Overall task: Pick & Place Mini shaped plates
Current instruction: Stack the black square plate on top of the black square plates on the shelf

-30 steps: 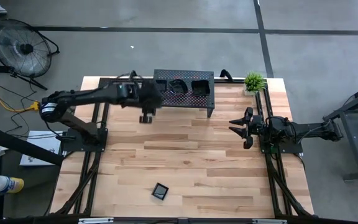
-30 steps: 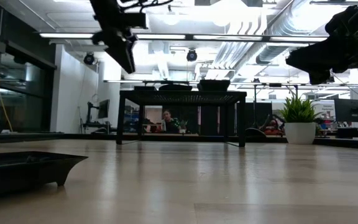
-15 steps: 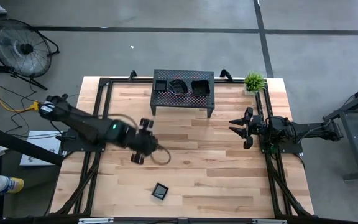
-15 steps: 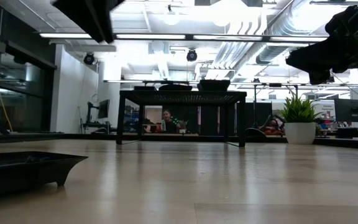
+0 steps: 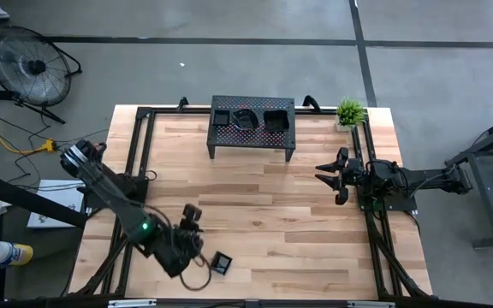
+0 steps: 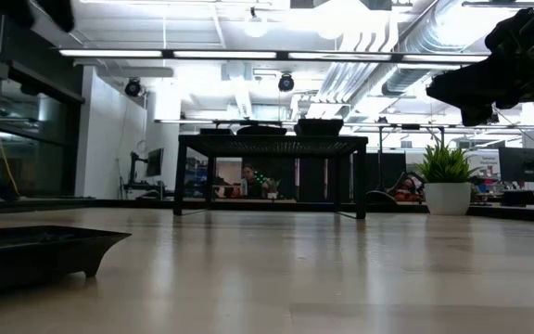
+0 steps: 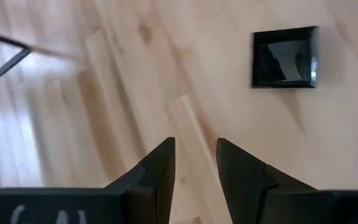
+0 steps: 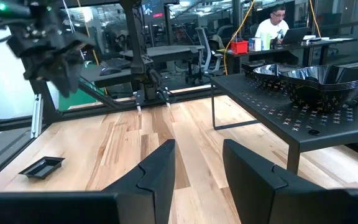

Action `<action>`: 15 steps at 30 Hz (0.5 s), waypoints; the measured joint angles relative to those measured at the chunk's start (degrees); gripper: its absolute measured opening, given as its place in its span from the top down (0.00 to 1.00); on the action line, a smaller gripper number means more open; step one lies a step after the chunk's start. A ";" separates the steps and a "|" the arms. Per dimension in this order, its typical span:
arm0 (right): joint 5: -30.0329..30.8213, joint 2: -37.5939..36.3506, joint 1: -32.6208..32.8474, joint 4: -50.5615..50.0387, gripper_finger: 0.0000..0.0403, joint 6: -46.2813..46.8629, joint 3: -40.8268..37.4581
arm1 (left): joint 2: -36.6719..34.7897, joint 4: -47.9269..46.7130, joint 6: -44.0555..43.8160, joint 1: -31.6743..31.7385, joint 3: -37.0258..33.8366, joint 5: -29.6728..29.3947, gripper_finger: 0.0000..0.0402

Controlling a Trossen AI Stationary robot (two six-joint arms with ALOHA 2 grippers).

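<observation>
— Where's your left hand [image 5: 192, 224]?
— Lower left, above bare bench [image 5: 315, 231], slightly parted, empty. The square plate [image 5: 221, 263] sits just beside it, near the bottom edge.
— Your right hand [image 5: 330, 177]?
— Open, empty, far right.

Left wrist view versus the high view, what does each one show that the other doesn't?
Only the left wrist view shows the left gripper close up, jaws slightly apart and holding nothing, above bare wood. Only the high view shows the rack with stacked plates, the potted plant, the floor fan and the right gripper waiting by the table's right edge. Both show the square black plate lying alone on the table.
</observation>
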 joint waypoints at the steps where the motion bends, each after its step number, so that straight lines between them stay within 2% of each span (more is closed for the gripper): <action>1: 0.00 0.00 -0.02 0.00 0.68 -0.01 0.02 | 0.89 0.41 0.00 -0.84 0.00 0.02 0.72; 4: 0.00 0.00 -0.02 0.00 0.68 0.01 0.02 | 3.80 1.66 -0.36 -2.41 -0.02 0.46 0.72; 9: -0.02 0.00 -0.01 0.00 0.68 0.00 0.01 | 7.41 6.49 -5.76 -3.00 -0.02 0.96 0.72; 15: -0.01 0.00 -0.02 -0.01 0.68 0.01 0.02 | 12.33 13.08 -3.03 -2.98 -0.03 5.03 0.72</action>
